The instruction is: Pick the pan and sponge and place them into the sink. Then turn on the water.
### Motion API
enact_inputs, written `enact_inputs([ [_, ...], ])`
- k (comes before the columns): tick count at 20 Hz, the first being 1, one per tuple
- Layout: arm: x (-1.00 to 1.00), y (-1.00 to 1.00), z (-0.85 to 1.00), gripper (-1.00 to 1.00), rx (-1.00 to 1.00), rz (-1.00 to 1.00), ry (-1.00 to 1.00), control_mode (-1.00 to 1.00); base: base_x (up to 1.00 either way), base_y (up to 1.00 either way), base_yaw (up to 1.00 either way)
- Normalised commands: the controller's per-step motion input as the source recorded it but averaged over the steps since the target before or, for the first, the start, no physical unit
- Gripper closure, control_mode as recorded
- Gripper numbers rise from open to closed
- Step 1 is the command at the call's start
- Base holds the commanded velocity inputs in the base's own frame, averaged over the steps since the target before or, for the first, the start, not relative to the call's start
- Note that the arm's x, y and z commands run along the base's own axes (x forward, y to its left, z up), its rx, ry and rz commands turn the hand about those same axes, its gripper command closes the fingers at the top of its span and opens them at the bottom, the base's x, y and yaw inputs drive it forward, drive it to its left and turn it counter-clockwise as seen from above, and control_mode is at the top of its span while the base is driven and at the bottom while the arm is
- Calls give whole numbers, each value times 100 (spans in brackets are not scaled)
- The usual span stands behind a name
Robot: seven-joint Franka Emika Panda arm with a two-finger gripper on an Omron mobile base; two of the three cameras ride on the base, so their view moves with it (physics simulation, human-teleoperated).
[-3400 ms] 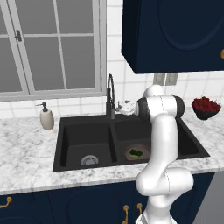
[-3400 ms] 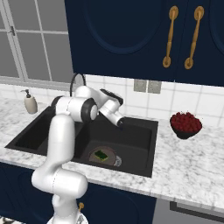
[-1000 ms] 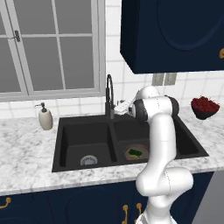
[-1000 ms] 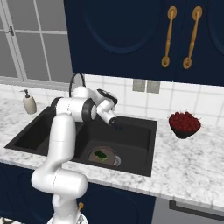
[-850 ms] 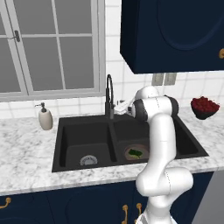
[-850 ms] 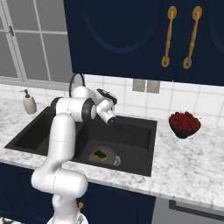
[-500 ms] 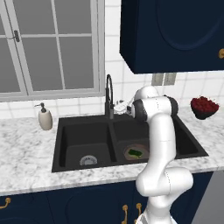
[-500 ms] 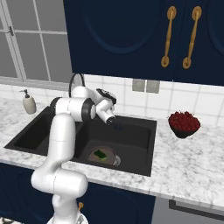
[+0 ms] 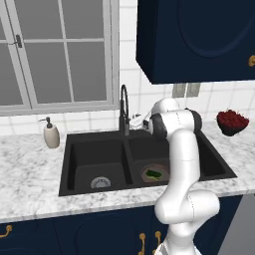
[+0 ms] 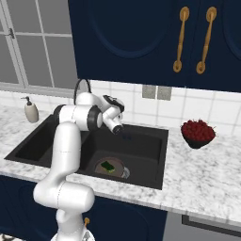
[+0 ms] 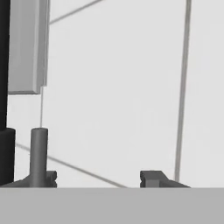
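With the pan and sponge already lying in the right basin of the sink, the faucet step is judged in hand. The gripper is seen with jaws apart beside the faucet; contact with the lever is needed next.

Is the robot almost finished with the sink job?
Nearly. The pan lies in the right basin of the sink, with the sponge inside it. The gripper is up by the faucet, fingers apart, holding nothing. No water is running, so turning it on is what's left.
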Motion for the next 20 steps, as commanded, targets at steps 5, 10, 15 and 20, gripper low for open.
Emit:
enact_inputs([
  [5,51,24,0,-100,0,0,1,-100,0,0,0],
  [10,42,17,0,-100,0,0,0,-100,0,0,0],
  [15,39,44,0,-100,0,0,0,-100,0,0,0],
  [20,45,38,-4,100,0,0,0,-100,0,0,0],
])
